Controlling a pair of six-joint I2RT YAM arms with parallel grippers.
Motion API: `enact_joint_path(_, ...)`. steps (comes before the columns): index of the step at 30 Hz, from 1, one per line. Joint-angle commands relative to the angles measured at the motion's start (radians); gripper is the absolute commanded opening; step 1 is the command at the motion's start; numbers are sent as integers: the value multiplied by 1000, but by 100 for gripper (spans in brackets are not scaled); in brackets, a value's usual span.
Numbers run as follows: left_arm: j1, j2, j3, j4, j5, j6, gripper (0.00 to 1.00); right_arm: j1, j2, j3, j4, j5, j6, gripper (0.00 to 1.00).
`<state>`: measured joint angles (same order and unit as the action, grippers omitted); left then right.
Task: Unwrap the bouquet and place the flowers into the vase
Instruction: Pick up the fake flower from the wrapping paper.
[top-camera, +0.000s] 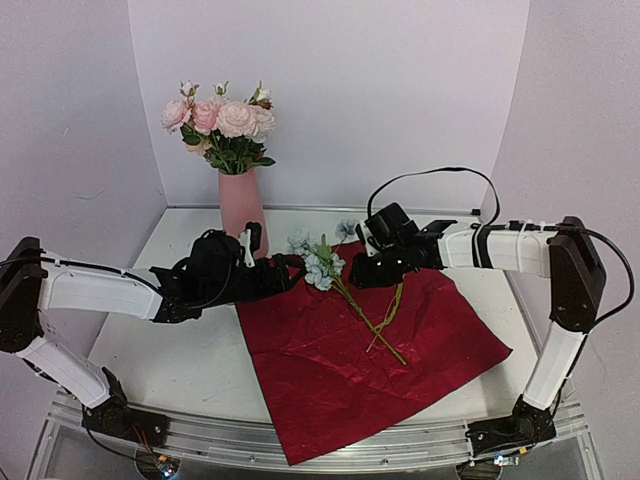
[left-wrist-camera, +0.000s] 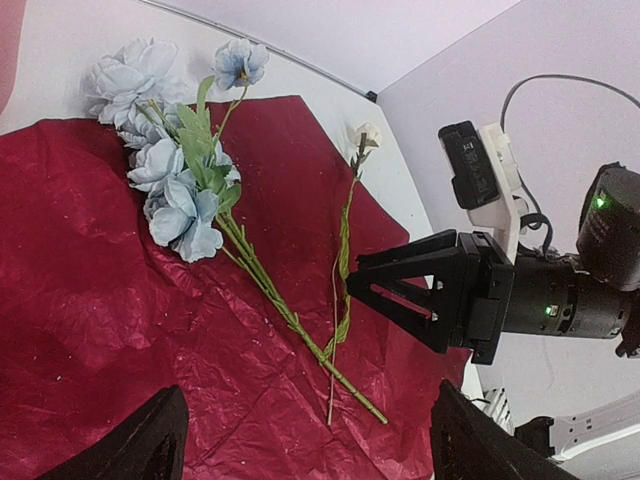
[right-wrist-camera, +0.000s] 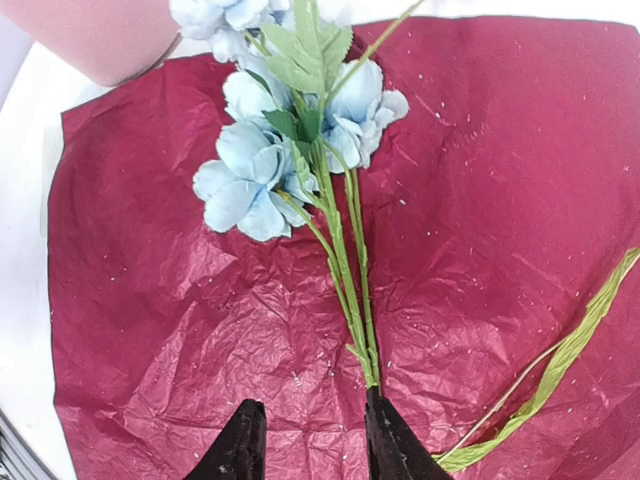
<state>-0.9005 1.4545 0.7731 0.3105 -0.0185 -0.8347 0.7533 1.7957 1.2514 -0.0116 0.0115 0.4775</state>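
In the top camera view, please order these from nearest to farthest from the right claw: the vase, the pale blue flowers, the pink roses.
1. The pale blue flowers, lying on the red paper just left of the right claw.
2. The vase, standing farther left and back.
3. The pink roses, up in the vase's mouth.

Bright, even lighting, soft shadows, mostly sharp.
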Motion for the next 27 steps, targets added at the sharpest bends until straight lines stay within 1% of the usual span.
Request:
enact_joint_path(1,-2,-1,44,9,0,4,85,0,32,-9,-31,-4,-13,37)
enact_joint_path(6,-2,3,43,8,-11,8,85,1,87,-5,-33,-3,-20,33)
enact_joint_path(9,-2,5,43,7,-15,11,85,1,131,1,-35,5,-18,24)
enact_joint_path(27,-2,-25,23,6,-21,33,86,1,270,25,-56,-22,-11,22)
